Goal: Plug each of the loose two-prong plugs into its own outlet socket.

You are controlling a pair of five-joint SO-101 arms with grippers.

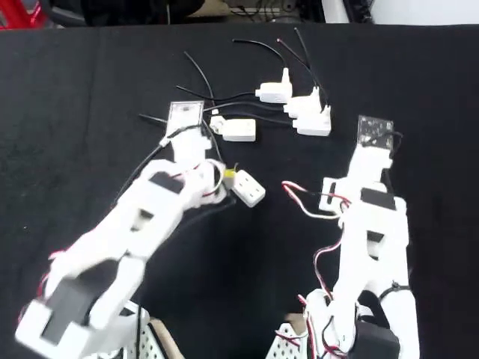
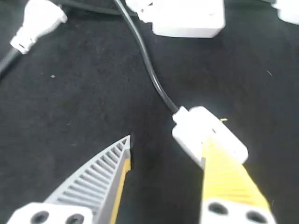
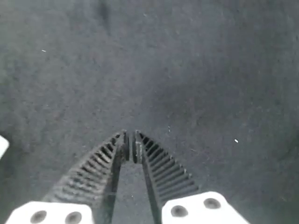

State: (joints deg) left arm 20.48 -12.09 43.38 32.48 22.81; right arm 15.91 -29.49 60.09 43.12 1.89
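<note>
- left gripper (image 2: 166,144): about half open, not clamping anything. Grey finger (image 2: 110,163) on one side, yellow finger (image 2: 224,172) on the other, bare cloth in the gap btw them.
- nearest white block (image 2: 208,135) sits right at the yellow finger's tip, touching or overlapping it. It's off to that side, not in the gap. Can't tell from here if it's a plug or a socket, tbh.
- a black cord (image 2: 149,70) comes out of that block's far end and curves away across the cloth.
- high view: same block lies tilted around mid-table, just beside the front end of the left arm (image 1: 150,217).
- second white block (image 2: 187,18) lies farther out past the first one, well apart from both fingers. In the high view it's flat on the cloth w/ its own cord.
- small white plug (image 2: 39,23) on a dark cord, off on the grey finger's side and farther out, loose on the cloth.
- high view, far side of the table: another white plug piece (image 1: 273,91), and just beside it a bunch of white pieces (image 1: 310,112) close together w/ thin black cords fanning out behind. Can't tell which are seated in which.
- right gripper (image 3: 130,147): fingers pinched together, just a sliver of gap at the tips, nothing in it, over bare cloth.
- right arm (image 1: 370,217) stands on the right side of the table (image 1: 75,90). Its front end is off to the side of the white bunch, not touching any of it.
</note>
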